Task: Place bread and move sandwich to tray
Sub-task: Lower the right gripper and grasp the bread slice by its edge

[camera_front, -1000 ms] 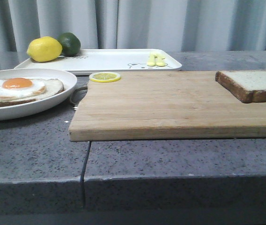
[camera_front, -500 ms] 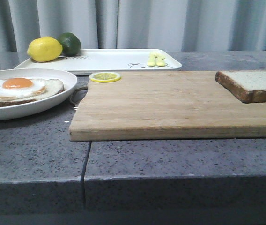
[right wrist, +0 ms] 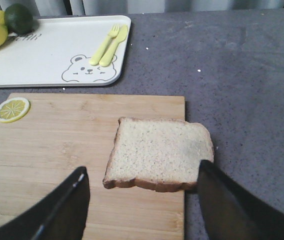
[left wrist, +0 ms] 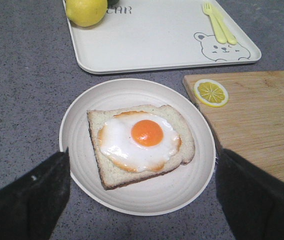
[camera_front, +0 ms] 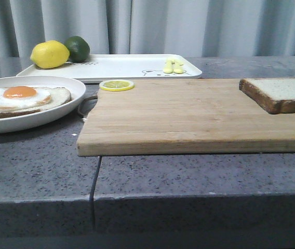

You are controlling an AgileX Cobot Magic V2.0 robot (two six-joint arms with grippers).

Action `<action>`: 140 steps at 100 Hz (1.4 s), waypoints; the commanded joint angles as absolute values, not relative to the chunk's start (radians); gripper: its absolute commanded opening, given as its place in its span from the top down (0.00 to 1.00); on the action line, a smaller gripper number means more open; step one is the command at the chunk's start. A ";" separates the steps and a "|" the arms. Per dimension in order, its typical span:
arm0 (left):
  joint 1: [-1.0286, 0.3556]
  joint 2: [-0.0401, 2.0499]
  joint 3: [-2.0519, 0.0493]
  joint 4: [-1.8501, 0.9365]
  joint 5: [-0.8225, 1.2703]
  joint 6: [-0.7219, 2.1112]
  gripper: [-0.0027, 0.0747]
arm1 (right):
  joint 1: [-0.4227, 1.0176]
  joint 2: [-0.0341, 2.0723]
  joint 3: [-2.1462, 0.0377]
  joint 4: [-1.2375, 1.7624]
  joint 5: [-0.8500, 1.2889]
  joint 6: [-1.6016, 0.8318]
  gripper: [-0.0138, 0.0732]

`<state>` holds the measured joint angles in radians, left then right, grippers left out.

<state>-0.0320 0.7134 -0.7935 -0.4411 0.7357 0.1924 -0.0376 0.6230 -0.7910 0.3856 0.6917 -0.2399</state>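
Observation:
The bread (camera_front: 282, 93) lies on the right end of the wooden cutting board (camera_front: 189, 114); it also shows in the right wrist view (right wrist: 159, 152). My right gripper (right wrist: 142, 175) hangs open above it, jaws wide on either side. An egg-topped bread slice (camera_front: 20, 98) sits in the round white plate (camera_front: 59, 116) at the left. My left gripper (left wrist: 142, 155) hangs open above that slice (left wrist: 139, 142) and plate (left wrist: 82, 130). The white tray (camera_front: 126, 66) lies at the back. Neither gripper shows in the front view.
A lemon (camera_front: 49, 54) and an avocado (camera_front: 77, 47) sit at the tray's left end, a yellow fork and knife (camera_front: 173, 66) at its right. A lemon slice (camera_front: 116, 85) lies on the board's far left corner. A curtain hangs behind the grey counter.

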 commanded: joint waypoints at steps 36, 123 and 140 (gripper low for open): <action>-0.029 0.717 -0.830 -0.472 0.677 0.183 0.25 | -0.218 0.869 -0.826 0.830 0.582 -0.583 0.29; -0.029 0.717 -0.830 -0.472 0.677 0.183 0.25 | -0.417 1.217 -0.677 1.296 0.590 -0.942 0.29; -0.029 0.717 -0.830 -0.472 0.677 0.183 0.25 | -0.417 1.264 -0.677 1.336 0.599 -0.964 0.29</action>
